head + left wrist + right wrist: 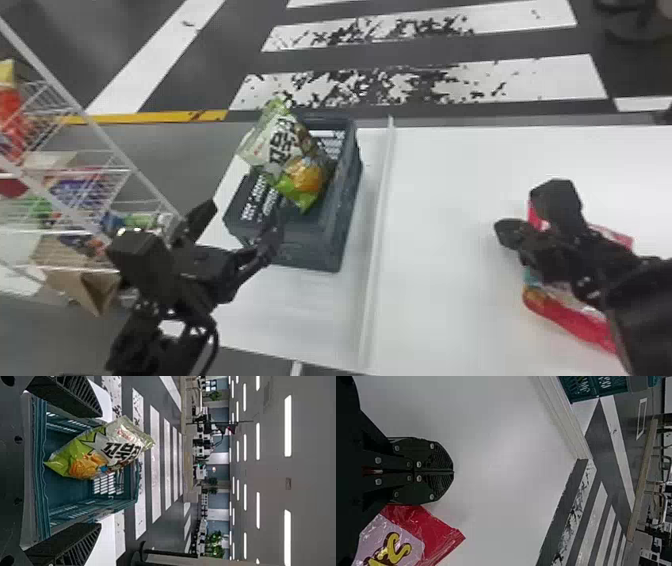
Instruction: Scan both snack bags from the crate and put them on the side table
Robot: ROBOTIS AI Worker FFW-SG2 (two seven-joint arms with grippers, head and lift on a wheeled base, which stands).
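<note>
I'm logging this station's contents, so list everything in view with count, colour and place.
Green snack bag: 1, green and white, leaning in the crate
Crate: 1, dark blue-green, left tabletop section
Red snack bag: 1, mostly red, right tabletop section
Tabletop sections: 2, white, side by side
Wire rack: 1, white, far left
Packets: several, mixed colours, on rack
Floor: 1, dark, white-striped, beyond tabletop
Plants: several, green, background
Left gripper: 1, black, at crate
Right gripper: 1, black, by red bag

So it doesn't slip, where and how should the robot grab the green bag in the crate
The green bag is probably best pinched at its pale end, from above, by the open left claw: it leans in the crate with that end sticking past the rim.
</note>
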